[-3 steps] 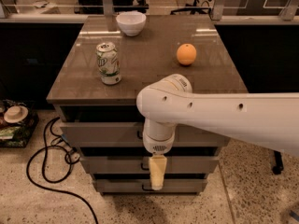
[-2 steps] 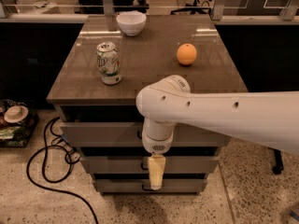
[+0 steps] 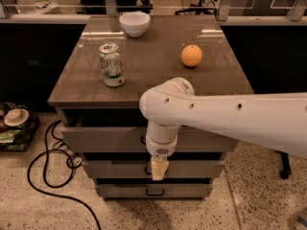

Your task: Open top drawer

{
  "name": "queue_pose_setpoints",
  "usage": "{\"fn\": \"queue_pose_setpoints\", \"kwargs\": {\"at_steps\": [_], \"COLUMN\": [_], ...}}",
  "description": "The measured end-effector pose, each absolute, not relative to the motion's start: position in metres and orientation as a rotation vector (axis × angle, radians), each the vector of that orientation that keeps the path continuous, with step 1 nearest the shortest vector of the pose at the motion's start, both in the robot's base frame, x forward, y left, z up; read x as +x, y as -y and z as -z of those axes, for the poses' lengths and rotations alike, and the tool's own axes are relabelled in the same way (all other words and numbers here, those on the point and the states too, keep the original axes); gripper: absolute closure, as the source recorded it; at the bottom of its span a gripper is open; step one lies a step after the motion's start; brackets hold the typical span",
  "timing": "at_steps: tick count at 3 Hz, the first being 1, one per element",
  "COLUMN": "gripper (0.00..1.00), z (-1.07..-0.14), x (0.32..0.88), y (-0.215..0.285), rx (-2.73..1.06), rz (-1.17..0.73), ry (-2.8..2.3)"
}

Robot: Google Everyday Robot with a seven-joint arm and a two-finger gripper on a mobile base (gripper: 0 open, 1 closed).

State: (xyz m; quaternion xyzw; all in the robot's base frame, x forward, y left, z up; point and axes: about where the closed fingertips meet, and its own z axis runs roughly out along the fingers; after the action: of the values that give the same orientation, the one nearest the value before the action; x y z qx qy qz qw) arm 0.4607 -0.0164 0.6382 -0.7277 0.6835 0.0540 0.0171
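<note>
The top drawer (image 3: 96, 139) is the widest grey front under the brown tabletop, with a dark gap above it. Its small black handle (image 3: 143, 139) shows just left of my wrist. My gripper (image 3: 158, 169) hangs from the white arm (image 3: 230, 116), pointing down in front of the cabinet. Its pale tip lies over the middle drawer front (image 3: 192, 168), just below the top drawer and slightly right of the handle. It hides part of the middle drawer's handle.
On the tabletop (image 3: 153, 75) stand a green-white can (image 3: 111, 65), an orange (image 3: 191, 55) and a white bowl (image 3: 135, 23). The bottom drawer (image 3: 153, 190) has its own black handle. Black cables (image 3: 48, 166) and a box of items (image 3: 17, 126) lie on the floor at the left.
My gripper has partly closed in front of the drawers. Nothing else has moved.
</note>
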Motion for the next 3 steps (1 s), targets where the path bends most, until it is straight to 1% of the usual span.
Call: {"fn": "queue_pose_setpoints", "kwargs": {"at_steps": [2,3], "gripper": [0.85,1.00], "z": [-0.6387,-0.6387], "x": [0.4604,0.4593], "y": [0.0166,0.0168], "rx": [-2.262,-2.263], "rz": [-0.167,-0.167], "ry": [-2.124,-2.124]}}
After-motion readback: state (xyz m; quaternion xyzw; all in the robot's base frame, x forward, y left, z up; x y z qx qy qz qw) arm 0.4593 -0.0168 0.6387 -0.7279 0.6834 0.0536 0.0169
